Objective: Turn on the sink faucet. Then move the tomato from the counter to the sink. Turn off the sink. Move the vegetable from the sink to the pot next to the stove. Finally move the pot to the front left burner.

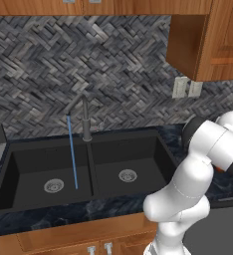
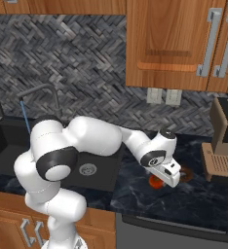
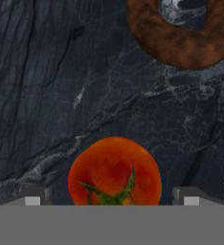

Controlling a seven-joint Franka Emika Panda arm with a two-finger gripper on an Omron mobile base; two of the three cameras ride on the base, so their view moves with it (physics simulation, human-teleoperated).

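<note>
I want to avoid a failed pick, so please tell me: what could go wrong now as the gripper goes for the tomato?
1. The tomato is round; the open gripper could push it so it rolls away on the counter.
2. A brown ring lies close by; a rolling tomato may bump it.
3. The water stream runs, so delay wastes water.

Tomato [image 3: 115, 171] on counter [image 3: 47, 95] right of sink [image 1: 88, 169], ring-shaped pastry [image 3: 181, 36] just beyond it
</note>
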